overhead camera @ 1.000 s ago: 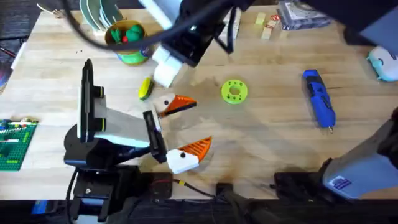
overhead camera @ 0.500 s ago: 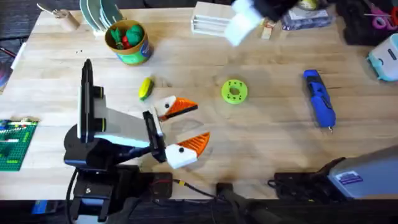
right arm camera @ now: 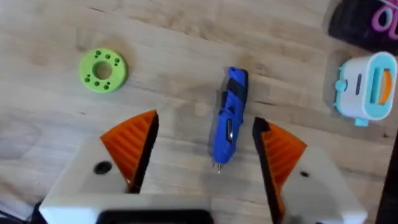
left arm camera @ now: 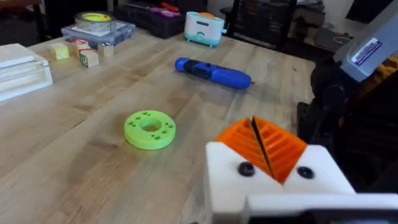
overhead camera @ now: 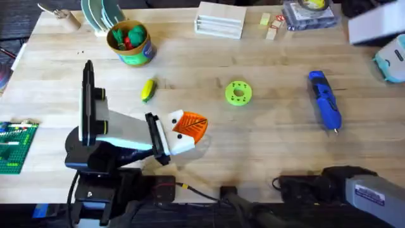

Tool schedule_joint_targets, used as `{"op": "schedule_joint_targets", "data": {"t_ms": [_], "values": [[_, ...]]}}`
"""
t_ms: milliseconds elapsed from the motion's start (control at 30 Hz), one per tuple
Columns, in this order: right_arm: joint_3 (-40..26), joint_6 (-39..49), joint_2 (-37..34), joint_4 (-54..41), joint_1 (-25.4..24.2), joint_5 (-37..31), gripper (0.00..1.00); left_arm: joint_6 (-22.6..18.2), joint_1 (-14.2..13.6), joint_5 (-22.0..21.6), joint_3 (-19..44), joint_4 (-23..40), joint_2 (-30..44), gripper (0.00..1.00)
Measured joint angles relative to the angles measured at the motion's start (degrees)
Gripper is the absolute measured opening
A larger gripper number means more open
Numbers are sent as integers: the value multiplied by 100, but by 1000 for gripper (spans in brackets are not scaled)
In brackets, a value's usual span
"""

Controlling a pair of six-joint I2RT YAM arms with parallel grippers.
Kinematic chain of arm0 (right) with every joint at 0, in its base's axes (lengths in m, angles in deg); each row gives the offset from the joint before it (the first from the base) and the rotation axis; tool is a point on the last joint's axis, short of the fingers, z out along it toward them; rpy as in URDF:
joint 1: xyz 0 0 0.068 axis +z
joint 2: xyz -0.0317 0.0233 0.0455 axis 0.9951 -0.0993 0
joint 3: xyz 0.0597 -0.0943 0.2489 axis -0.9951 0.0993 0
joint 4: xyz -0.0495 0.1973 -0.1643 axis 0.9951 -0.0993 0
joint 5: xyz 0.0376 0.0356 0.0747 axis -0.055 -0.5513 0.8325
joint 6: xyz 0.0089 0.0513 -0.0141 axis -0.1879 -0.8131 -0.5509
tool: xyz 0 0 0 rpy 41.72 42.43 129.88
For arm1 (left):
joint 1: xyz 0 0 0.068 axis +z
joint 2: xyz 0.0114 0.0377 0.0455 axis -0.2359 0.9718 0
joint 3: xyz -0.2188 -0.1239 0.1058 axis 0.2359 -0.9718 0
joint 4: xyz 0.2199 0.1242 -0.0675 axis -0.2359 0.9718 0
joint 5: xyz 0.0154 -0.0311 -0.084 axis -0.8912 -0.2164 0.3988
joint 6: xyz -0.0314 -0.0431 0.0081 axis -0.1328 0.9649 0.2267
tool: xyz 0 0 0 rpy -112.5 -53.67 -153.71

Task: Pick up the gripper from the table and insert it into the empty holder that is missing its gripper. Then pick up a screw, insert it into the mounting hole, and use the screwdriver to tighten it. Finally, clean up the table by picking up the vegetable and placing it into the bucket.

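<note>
Screwdriver point(overhead camera: 325, 100) lies lengthwise away from the bases, tip nearest them; right end effector point(right arm camera: 202, 155) open above it, left end effector point(overhead camera: 188, 128) closed.

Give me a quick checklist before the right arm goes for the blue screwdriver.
1. Right gripper open: ok.
2. Screwdriver lying free on the table, in line with that gripper: ok.
3. Left gripper shut: ok.
4. Screw tight in the white mount: cannot tell.
5. Yellow vegetable in the bucket: not ok, it lies on the table.
</note>
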Motion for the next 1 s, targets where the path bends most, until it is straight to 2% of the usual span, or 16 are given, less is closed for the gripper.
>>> {"op": "schedule_joint_targets", "data": {"t_ms": [100, 300, 500, 633, 1000], "values": [[1041, -2, 501, 396, -573, 66, 947, 0, 0, 0, 0, 0, 0, 4], [2558, -4, 1015, 1749, -1425, 110, 947, 0, 0, 0, 0, 0, 0, 4], [3565, -2, 635, 2658, -1575, 132, 948, 0, 0, -1, 0, 0, 0, 4], [3872, 124, -48, 2701, -1575, 136, 946, 1, 0, -2, 0, 0, 0, 4], [3891, 514, -1643, 3424, -1575, 130, 949, 0, 0, -2, 0, 0, -2, 4]]}}
